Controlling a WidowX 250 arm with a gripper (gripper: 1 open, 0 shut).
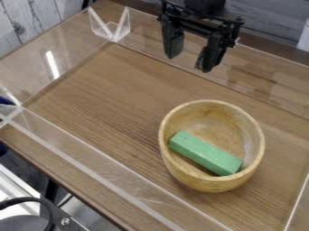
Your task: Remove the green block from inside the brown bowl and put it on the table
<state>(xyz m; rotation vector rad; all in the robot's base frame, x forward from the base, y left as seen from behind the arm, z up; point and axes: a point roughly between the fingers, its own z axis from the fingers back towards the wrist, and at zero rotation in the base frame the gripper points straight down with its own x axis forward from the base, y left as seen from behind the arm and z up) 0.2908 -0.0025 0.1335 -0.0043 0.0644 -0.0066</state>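
**Green block in the bowl, end effector spread above the surface**

The green block [204, 153] lies flat inside the brown bowl [182, 117], resting on the bowl's floor with its long side running diagonally from upper left to lower right. It sits toward the near side of the bowl, its lower right end close to the inner wall. The bowl stands upright on the wood-grain surface [97, 99], in the right half of the view and toward the front, close to the clear acrylic wall [72, 153] that runs along the front edge.

The end effector [197, 45] hangs at the top of the view, well apart from the bowl and farther back on the surface. It points downward, and its dark fingers [174, 42] are spread wide with a clear gap between them; nothing is between them. It touches neither the bowl nor the block.

Further clear acrylic panels meet at the back left corner of the surface.
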